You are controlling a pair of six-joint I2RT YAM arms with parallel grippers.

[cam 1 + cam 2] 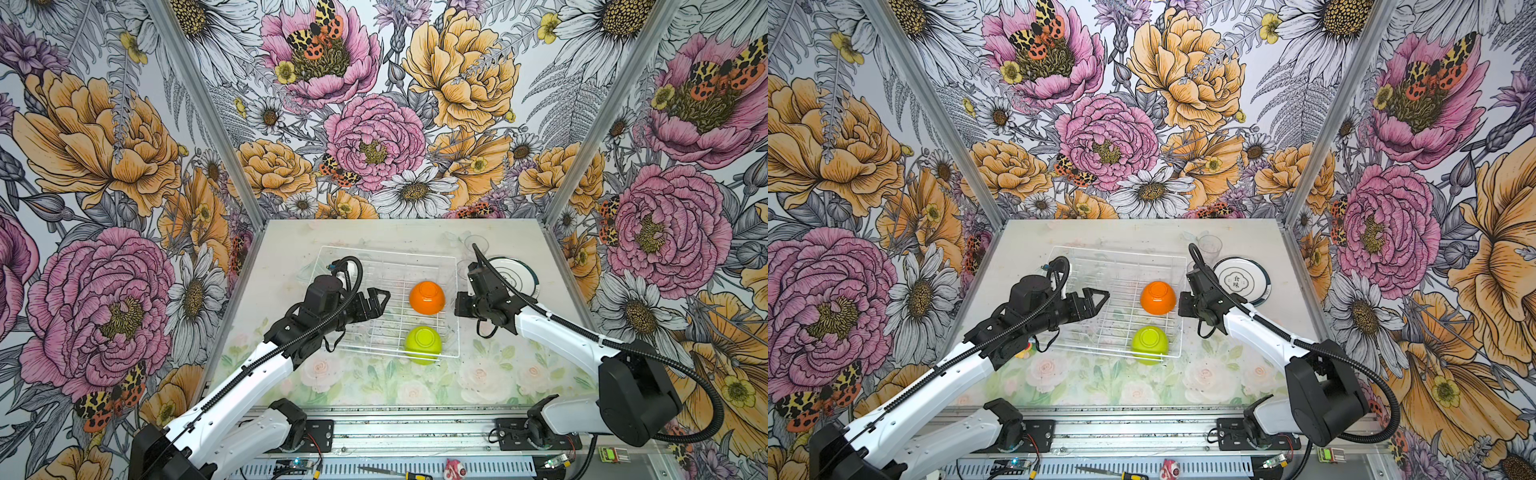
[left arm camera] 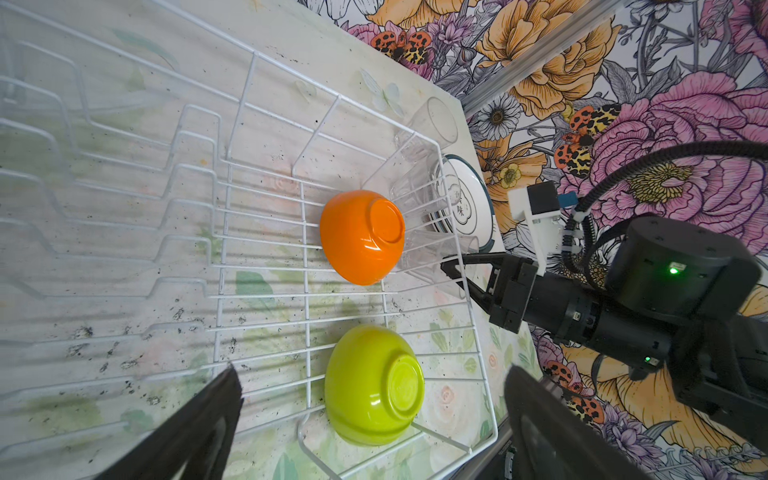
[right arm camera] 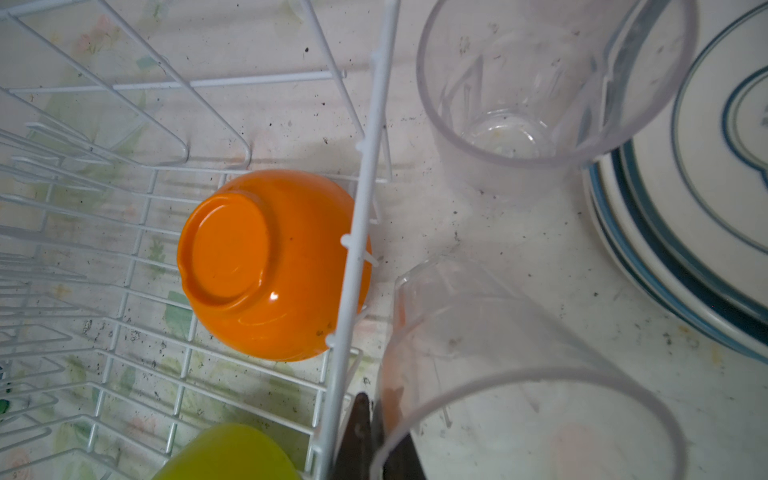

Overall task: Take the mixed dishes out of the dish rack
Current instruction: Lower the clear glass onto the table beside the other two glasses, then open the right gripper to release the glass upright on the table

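Right tool (image 2: 449, 268) pinches a clear cup (image 3: 519, 374) just outside the rack (image 3: 365, 187), probably parking it by the plates (image 1: 1241, 282) near the worktop's (image 1: 332, 386) right edge. Left tool (image 1: 380, 303) gapes over the rack, likely readying for the upturned orange bowl (image 1: 427, 297) or green bowl (image 1: 423, 344).

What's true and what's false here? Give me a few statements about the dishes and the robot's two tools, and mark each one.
1. Both bowls in the dish rack lie upside down. True: the orange bowl and the lime-green bowl show their bases.
2. The plates stand in the rack's slots. False: they lie stacked on the table, outside the rack.
3. The left tool is open and holds nothing. True.
4. The right tool grips the orange bowl. False: it is shut on the wall of a clear cup outside the rack.
5. The orange bowl sits nearer the robot's base than the lime-green bowl. False: the lime-green bowl is nearer.
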